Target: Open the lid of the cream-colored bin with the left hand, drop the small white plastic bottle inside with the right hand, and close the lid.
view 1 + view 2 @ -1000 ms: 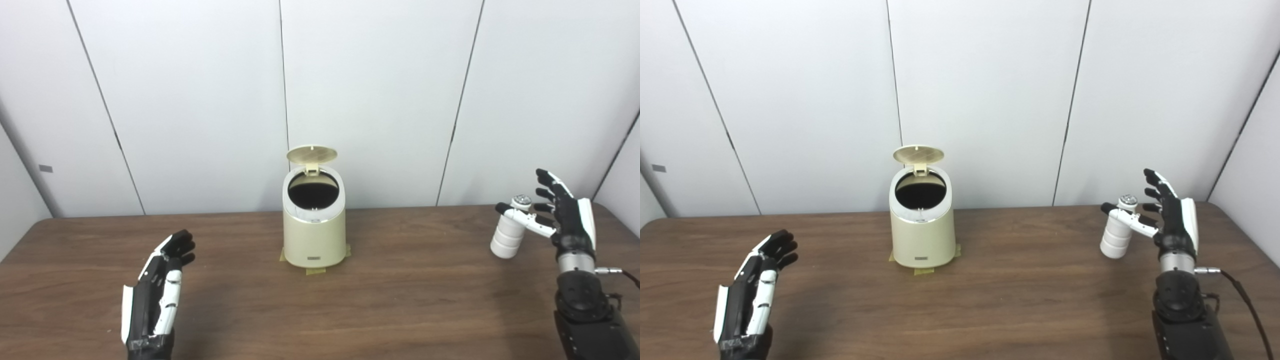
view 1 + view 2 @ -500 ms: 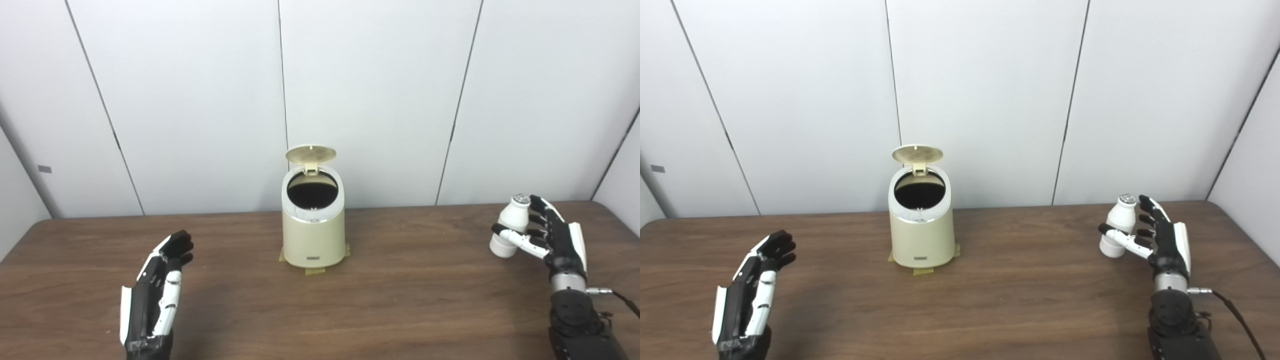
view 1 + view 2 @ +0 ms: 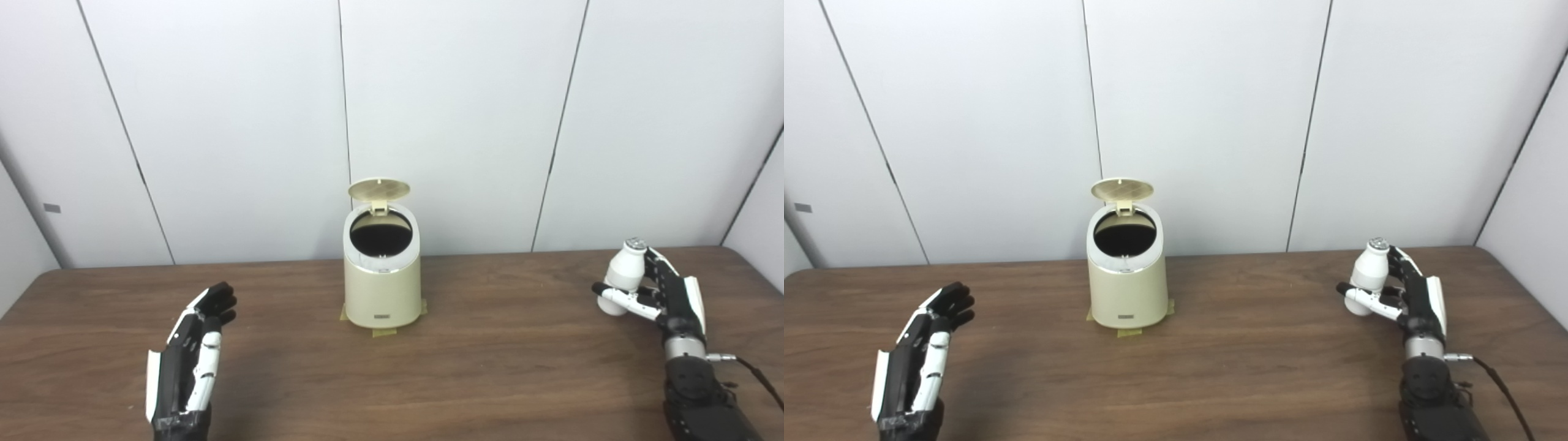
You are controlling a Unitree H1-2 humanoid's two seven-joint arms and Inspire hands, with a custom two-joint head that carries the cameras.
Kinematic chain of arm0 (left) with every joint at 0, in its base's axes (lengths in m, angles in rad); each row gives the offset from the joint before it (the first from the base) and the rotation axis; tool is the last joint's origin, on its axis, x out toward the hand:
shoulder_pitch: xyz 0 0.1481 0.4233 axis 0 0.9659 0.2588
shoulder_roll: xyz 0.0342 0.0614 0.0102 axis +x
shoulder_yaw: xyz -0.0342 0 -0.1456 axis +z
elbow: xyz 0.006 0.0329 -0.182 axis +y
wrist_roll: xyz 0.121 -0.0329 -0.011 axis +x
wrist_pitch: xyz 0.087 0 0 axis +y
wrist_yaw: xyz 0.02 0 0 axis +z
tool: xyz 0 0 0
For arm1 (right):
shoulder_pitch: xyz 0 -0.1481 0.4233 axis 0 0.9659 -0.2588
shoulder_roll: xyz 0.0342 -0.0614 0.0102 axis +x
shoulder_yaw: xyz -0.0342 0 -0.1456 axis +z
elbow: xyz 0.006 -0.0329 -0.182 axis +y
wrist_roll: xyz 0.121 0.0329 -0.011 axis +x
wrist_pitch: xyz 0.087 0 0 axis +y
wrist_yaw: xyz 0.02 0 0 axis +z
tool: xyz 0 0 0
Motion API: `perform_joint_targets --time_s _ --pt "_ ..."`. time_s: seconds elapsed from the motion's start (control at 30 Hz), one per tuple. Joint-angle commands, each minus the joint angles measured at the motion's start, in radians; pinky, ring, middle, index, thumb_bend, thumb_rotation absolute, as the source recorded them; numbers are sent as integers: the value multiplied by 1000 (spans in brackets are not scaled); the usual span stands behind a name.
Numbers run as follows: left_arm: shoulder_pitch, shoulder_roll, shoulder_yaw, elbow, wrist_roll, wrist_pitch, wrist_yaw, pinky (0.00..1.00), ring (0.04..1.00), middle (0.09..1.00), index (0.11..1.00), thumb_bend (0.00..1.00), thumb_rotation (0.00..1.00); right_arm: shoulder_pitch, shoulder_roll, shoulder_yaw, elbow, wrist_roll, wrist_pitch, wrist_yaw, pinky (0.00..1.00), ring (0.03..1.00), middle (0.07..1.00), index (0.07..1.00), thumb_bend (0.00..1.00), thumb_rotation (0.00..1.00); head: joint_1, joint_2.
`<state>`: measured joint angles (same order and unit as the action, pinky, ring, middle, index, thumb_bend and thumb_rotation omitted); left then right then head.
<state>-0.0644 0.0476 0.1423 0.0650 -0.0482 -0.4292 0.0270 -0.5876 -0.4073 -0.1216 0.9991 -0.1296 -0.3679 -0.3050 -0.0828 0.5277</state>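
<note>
White panel wall behind, brown wood table (image 3: 490, 367). Cream bin (image 3: 382, 288) at table centre-back on tape patches, lid (image 3: 380, 189) flipped up, dark opening exposed. Left hand (image 3: 190, 361) near left front, fingers close together and slightly curled, holds nothing. Right hand (image 3: 664, 297) far right, fingers and thumb open around white bottle (image 3: 620, 277), bottle roughly upright, well apart from bin.

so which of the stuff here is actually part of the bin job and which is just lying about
Part of the job:
cream bin, with its lid standing open
small white bottle, between the right hand's open fingers
left hand, open, waiting

Just there:
tape patches under the bin
table
wall panels
</note>
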Motion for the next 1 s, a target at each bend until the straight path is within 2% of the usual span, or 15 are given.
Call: perform_joint_targets --time_s 0.0,0.1,0.2,0.43,0.53,0.6,0.63,0.67,0.7,0.73,0.77,0.87,0.97 --pt "41 -10 2 62 -17 -37 -1 798 808 816 813 303 660 -42 -24 14 13 -21 -29 -25 693 788 817 857 957 334 1 3" --pt "41 -7 1 63 -19 -38 -6 803 814 823 817 305 666 -47 -21 30 18 -42 -15 -56 691 780 802 853 963 349 2 5" --pt "43 -9 -1 55 -21 -35 -5 803 815 823 818 301 659 -53 -20 36 28 -45 -17 -66 705 792 804 843 955 315 5 6" --pt "48 -17 -3 37 -17 -21 5 809 816 824 815 304 651 -105 -42 72 148 -59 -72 -82 660 761 794 849 950 318 10 8" --pt "47 -18 -4 37 -15 -22 8 785 808 819 812 298 639 -118 -44 79 177 -51 -93 -82 680 776 804 857 936 292 11 7" --pt "47 -15 -6 40 -12 -26 7 789 811 822 815 279 645 -121 -36 69 180 -40 -87 -99 688 777 800 824 903 231 11 7" --pt "46 -14 -7 41 -13 -27 6 796 815 824 818 278 650 -123 -28 58 180 -32 -87 -124 660 750 780 791 883 167 12 7" --pt "46 -13 -7 43 -13 -28 6 804 819 827 821 279 655 -123 -21 47 179 -26 -92 -153 590 684 732 737 852 77 12 7" --pt "46 -12 -7 43 -16 -30 4 803 818 826 820 280 657 -123 -15 44 180 -31 -96 -195 540 634 683 687 820 39 12 8" --pt "47 -12 -8 40 -17 -27 4 804 820 828 821 280 658 -125 -11 46 184 -44 -98 -242 481 574 628 590 670 78 12 8" --pt "49 -13 -8 35 -17 -22 4 807 820 827 819 285 661 -126 -8 49 188 -54 -100 -280 422 510 546 527 587 31 11 9" --pt "52 -16 -7 28 -17 -13 8 801 813 815 805 284 655 -125 -8 62 190 -65 -101 -329 426 500 523 462 531 3 10 10" --pt "50 -14 -8 28 -22 -11 5 798 809 810 799 280 650 -121 -12 72 174 -64 -100 -341 436 496 519 455 526 0 10 12"
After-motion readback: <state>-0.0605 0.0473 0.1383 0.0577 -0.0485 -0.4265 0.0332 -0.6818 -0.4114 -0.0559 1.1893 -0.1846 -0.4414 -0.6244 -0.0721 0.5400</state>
